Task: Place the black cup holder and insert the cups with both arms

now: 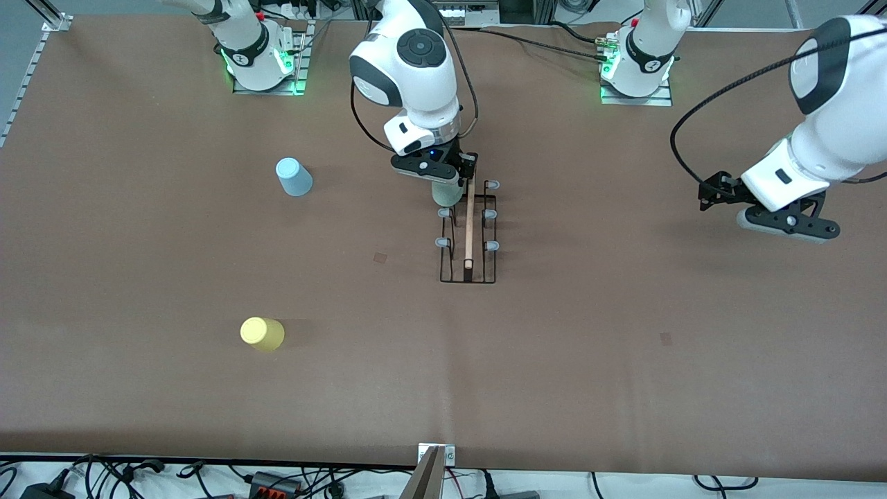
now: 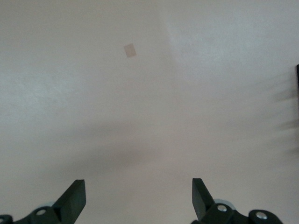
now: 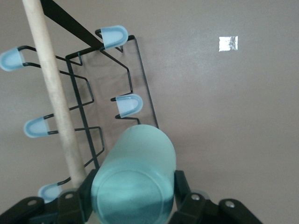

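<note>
The black cup holder (image 1: 468, 272) stands mid-table, its wooden handle (image 1: 470, 229) along the top. It fills the right wrist view (image 3: 140, 79) with several pale-blue prong tips. My right gripper (image 1: 444, 183) is opening around the grey-green cup (image 1: 447, 195), mouth down, over the rack's end nearest the robots, on the right arm's side. In the right wrist view the cup's base (image 3: 133, 191) sits between the fingers (image 3: 183, 186). Whether it rests on a prong is hidden. My left gripper (image 1: 786, 223) is open and empty over bare table toward the left arm's end, and also shows in its wrist view (image 2: 138, 186).
The light blue cup (image 1: 294, 177) and the yellow cup (image 1: 262, 334) stand apart on the table toward the right arm's end, the yellow one nearer the front camera. Small square marks (image 1: 380, 257) (image 1: 666, 338) lie flat on the brown table.
</note>
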`<state>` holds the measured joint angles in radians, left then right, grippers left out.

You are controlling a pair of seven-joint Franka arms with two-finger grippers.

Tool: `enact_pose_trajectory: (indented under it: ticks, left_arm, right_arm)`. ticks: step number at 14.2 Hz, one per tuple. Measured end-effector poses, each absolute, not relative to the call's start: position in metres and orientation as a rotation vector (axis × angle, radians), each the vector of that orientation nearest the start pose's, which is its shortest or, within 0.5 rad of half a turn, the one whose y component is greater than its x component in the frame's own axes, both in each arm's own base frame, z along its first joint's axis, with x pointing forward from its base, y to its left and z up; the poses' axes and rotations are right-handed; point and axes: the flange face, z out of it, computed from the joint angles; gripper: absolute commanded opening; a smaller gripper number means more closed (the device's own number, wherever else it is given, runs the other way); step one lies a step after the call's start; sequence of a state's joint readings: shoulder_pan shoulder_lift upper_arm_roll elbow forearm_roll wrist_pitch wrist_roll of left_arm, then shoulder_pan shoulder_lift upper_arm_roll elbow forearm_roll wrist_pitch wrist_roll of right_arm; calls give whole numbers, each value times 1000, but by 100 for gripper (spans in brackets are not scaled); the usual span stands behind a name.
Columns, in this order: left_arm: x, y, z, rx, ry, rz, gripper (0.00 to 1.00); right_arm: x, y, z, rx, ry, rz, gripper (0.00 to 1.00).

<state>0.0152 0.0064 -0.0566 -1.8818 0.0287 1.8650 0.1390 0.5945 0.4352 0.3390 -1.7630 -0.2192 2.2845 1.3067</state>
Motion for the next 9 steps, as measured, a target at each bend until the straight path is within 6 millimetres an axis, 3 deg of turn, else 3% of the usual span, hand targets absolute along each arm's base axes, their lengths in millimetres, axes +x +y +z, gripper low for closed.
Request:
enact_pose_trajectory:
  ticks: [3, 6, 8, 9]
  left_arm:
    - [567, -20, 514, -3113, 87, 30, 100]
    - [577, -19, 527, -3114, 37, 71, 100]
    - [579, -19, 541, -3116, 22, 36, 100]
    - [579, -19, 549, -3116, 18, 12, 100]
  right_arm:
    - [419, 517, 338, -3028, 413, -138, 100]
    - [434, 511, 354, -3006, 412, -177, 100]
    - [457, 489, 375, -3009, 384, -217, 100]
    - [473, 468, 385, -3034, 362, -227, 100]
